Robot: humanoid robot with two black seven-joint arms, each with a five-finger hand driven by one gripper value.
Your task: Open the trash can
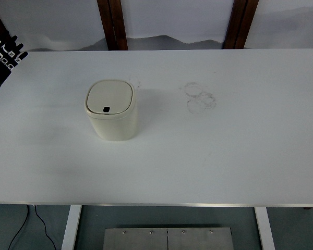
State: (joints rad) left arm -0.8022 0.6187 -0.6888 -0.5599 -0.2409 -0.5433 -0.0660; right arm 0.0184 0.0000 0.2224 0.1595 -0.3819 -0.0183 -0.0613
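A: Where does the trash can [111,109] stand?

B: Upright on the white surface [224,156], left of centre, its lid [109,97] closed and a small dark button on the lid's near edge.

A: And the hand?

B: The left hand [4,52] shows at the upper left edge, well apart from the can, its black fingers extended and holding nothing. Faint ring marks [199,96] lie to the can's right.

trash can [112,110]: cream, with a small black button on its lid
tabletop [224,151]: white, marked with faint grey ring stains
left hand [4,54]: black with white markings
posts behind [112,23]: dark reddish-brown wood
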